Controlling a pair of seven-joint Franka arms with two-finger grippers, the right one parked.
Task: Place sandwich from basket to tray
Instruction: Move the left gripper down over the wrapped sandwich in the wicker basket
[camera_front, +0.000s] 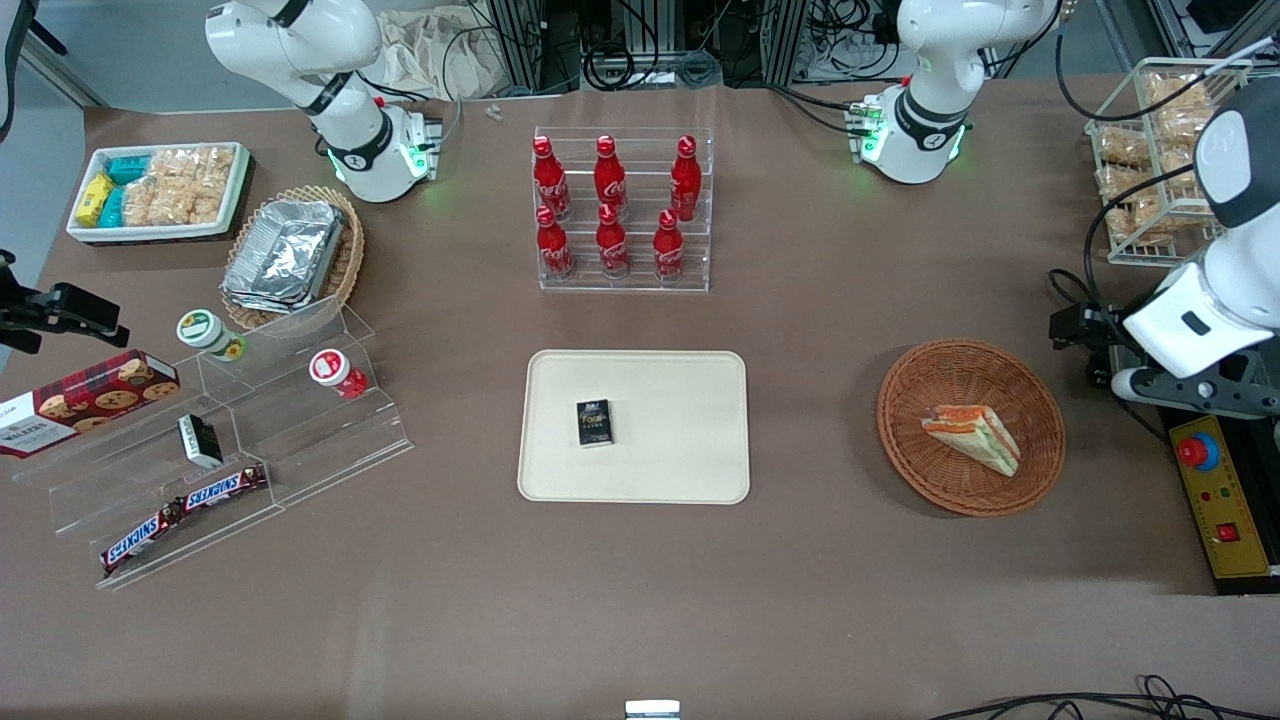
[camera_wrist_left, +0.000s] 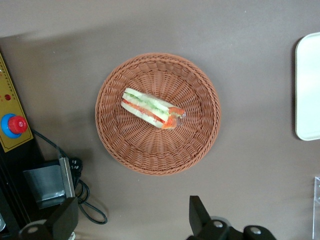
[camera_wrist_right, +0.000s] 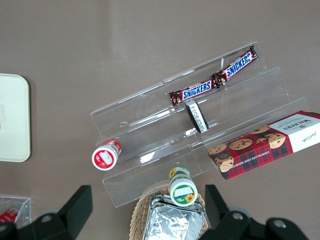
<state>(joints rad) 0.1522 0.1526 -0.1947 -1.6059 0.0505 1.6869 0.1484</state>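
Wicker basket (camera_front: 970, 428) holds the sandwich (camera_front: 972, 436); transfer not started. Gripper (camera_wrist_left: 131, 220) hovers above the basket, fingers (camera_wrist_left: 197, 214) wide and empty. Tray (camera_front: 680, 380) carries only a small black box (camera_front: 594, 422).

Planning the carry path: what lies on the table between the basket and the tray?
Only bare brown tabletop between basket and tray in the front view; the open gripper hovers above the basket.

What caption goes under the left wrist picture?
Open gripper hovering above the sandwich lying in the basket.
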